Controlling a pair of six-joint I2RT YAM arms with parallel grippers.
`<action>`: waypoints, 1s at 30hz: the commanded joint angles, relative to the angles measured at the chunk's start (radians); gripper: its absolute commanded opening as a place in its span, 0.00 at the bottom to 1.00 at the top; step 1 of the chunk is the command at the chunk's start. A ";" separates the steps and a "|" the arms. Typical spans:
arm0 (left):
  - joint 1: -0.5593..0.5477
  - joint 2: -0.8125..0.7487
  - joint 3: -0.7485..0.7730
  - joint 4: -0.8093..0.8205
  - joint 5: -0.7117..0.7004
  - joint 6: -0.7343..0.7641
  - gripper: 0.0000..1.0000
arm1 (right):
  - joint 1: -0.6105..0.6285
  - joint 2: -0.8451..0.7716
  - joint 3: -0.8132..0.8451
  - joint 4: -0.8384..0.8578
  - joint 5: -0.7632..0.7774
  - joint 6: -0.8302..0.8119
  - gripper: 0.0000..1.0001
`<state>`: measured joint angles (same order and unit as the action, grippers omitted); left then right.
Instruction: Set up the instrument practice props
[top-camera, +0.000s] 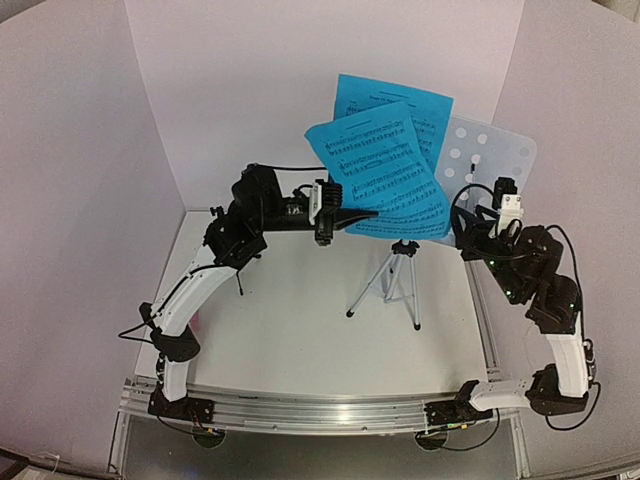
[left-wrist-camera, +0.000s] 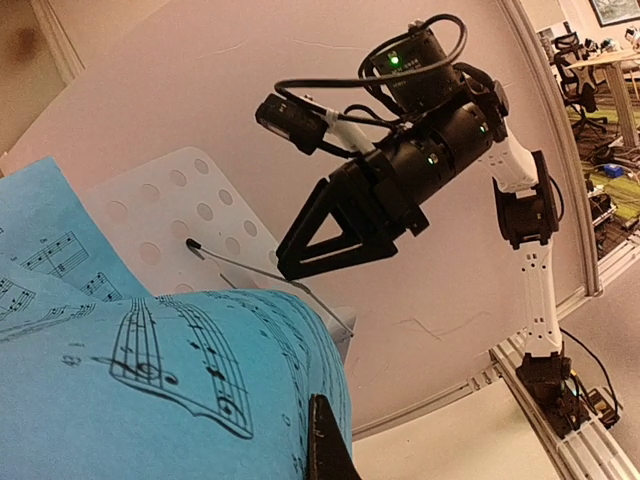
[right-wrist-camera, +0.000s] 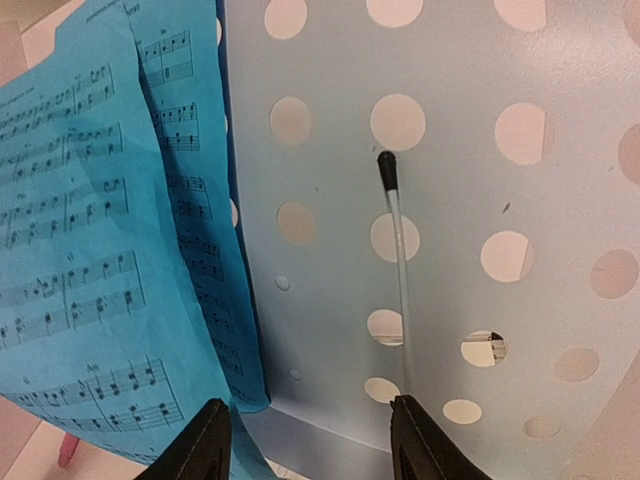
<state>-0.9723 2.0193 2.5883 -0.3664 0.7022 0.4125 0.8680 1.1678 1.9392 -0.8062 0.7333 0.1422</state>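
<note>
**A:** What does the overhead view show, starting at the left?

**B:** My left claw is near the middle of the frame, pressed together. I judge it is pinching the lower left edge of the front sheet-music page. That blue page leans crookedly across the back sheet-music page, which shows just above and to its right. Both rest against the pale-blue music stand, upper right of centre. The stand is upright on its silver tripod legs on the white surface.

**A:** And the right side?

**B:** My right claw sits at the bottom of its wrist view, fingers spread and holding nothing. The stand's lower edge is just beyond them. A thin page-holder wire with a black tip rises over the bare perforated half.

**A:** How far along are you?

**B:** Partway, I'd say. The stand is up and the pages are on it, but they are not squared or under the wire. I cannot make out the pink microphone or its mount, so that part looks undone.

**A:** Any readable text?

**B:** Only printed staves and notes. The title lines are too small to read, and no brands are visible.
</note>
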 joint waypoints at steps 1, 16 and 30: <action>-0.008 -0.036 -0.022 -0.092 0.013 0.088 0.00 | -0.004 -0.038 0.013 0.064 -0.026 -0.005 0.60; -0.008 -0.067 -0.062 -0.145 -0.130 0.085 0.00 | -0.005 0.021 0.034 0.064 0.204 -0.110 0.64; -0.008 -0.067 -0.051 -0.132 -0.110 0.076 0.00 | -0.004 -0.032 -0.050 0.065 0.210 -0.052 0.07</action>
<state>-0.9771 2.0113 2.5244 -0.5080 0.5938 0.4976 0.8680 1.1760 1.9084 -0.7635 0.9240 0.0687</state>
